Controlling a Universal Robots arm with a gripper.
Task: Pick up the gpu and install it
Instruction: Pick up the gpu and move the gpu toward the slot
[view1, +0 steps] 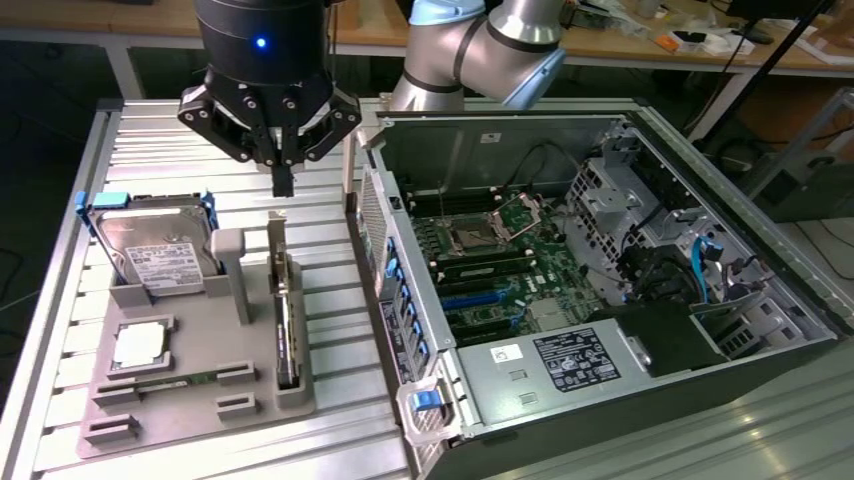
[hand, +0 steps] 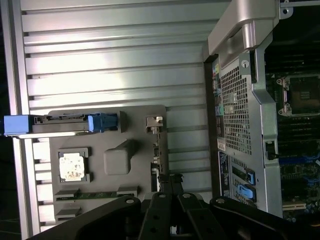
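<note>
Exterior view, upper left: noted gripper (view1: 282, 185) with fingers pressed together, holding nothing, poised just above one end of the gpu (view1: 283, 310). Found gpu standing on edge in grey holder (view1: 200, 400) at left centre, beside the open computer case (view1: 747, 330), untouched. Judged step: approach for pickup. Judged next move to call for spread fingers squared over the thin top edge.

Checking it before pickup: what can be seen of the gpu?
The gpu stands on its long edge in a slot of the grey holder, seen edge-on: a thin card, dark along its top, with a silvery metal bracket at the end nearer the gripper. Only the holder touches it; the shut gripper hangs above, apart.
</note>
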